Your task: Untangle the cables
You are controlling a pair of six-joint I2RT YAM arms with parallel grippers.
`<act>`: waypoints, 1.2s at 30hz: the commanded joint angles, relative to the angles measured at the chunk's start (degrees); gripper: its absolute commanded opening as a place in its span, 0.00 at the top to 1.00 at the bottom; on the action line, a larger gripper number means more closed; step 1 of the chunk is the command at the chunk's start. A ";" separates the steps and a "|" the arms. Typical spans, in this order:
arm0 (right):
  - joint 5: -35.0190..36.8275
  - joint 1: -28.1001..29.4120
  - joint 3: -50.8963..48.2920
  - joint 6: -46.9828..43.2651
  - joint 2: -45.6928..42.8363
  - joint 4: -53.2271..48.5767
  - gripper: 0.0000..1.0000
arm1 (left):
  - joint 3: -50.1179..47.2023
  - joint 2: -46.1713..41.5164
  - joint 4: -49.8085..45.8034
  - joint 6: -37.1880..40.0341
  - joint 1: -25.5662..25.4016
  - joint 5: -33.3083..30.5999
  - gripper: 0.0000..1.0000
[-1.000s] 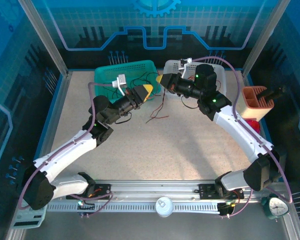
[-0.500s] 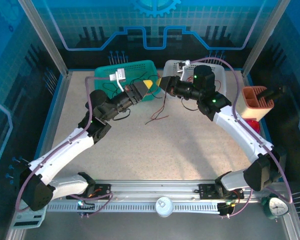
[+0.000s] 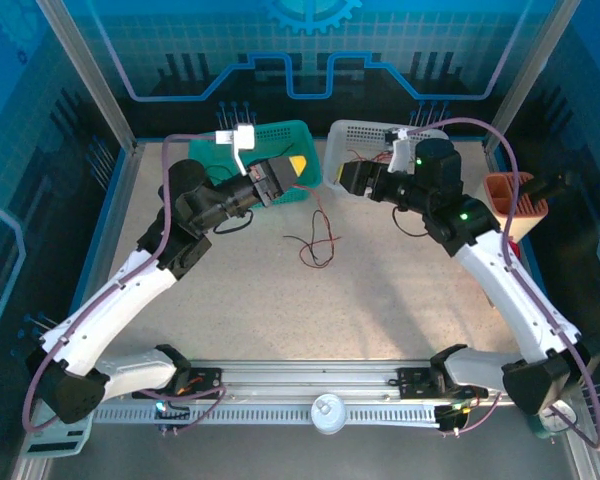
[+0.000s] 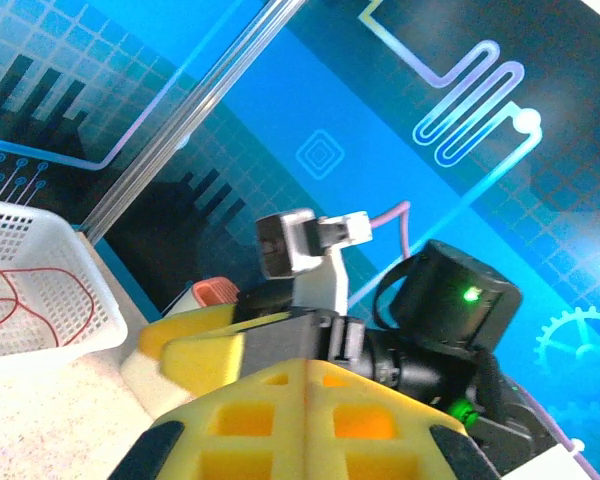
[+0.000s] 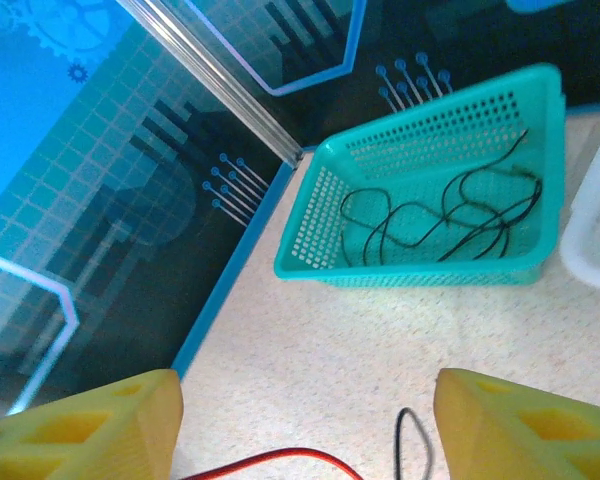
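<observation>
Black cables lay in the eleven-o'clock basket; a seemingly knotted tangle waited on the counter. Left gripper was shut; right gripper gaped empty.

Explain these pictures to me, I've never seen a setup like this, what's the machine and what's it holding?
Two robot arms are bolted to a table, each ending in a two-finger gripper. One picture looks down from above; the other two come from cameras on the wrists. A teal basket holds black cables, a white basket holds red cables, and a loose red-and-black tangle lies on the table. The left gripper is shut, holding a red cable from the tangle. The right gripper is open and empty.
</observation>
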 commanded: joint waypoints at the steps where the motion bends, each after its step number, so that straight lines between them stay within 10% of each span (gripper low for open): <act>1: 1.52 -0.27 -0.36 -6.97 -2.77 0.38 0.28 | 2.84 0.13 -3.46 3.10 -0.20 1.95 1.00; 11: -2.59 6.69 -2.93 -21.37 -4.49 5.01 0.22 | 6.32 1.47 -6.76 3.39 -0.21 2.46 1.00; 36: -3.21 14.54 1.53 -23.19 4.17 8.45 0.22 | 8.50 5.21 -6.38 0.58 -0.23 3.14 1.00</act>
